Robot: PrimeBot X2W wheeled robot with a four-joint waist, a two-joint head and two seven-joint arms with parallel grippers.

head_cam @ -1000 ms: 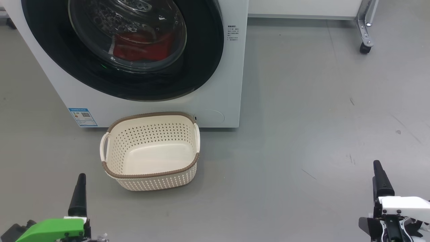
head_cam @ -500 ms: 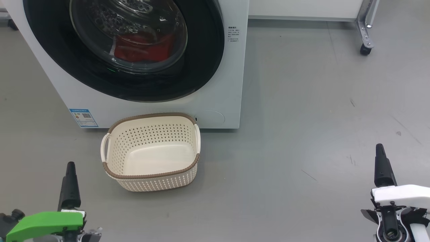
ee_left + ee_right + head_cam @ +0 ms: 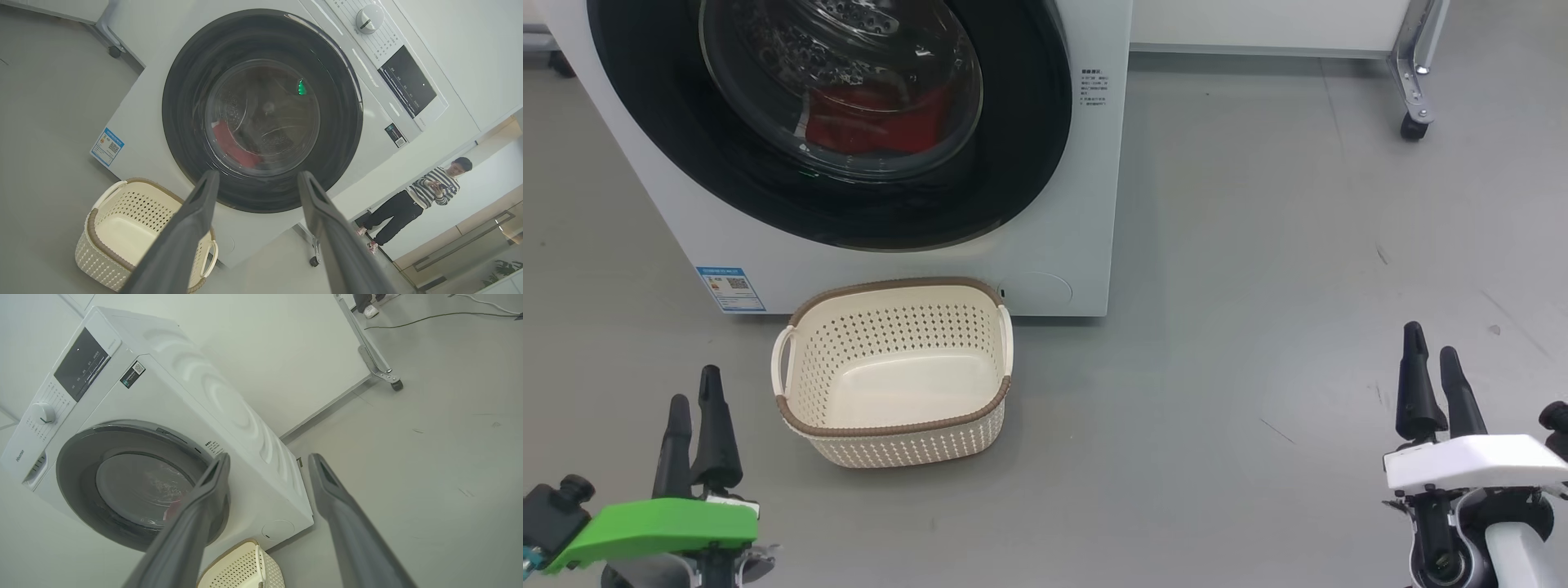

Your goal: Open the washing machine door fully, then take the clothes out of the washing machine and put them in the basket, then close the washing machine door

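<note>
Head view: we are judging the washing machine door [image 3: 1021, 147] rigid and slick, best taken at its right edge. Left claw [image 3: 694, 385] and right claw [image 3: 1429, 340] are standing spread, empty.

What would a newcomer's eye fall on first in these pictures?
First comes the washing machine door, a large round glossy black rim around clear glass, shut on the front of the white washing machine. Behind the glass lie the bright red clothes. On the grey floor just in front of the machine stands the empty cream basket.
</note>
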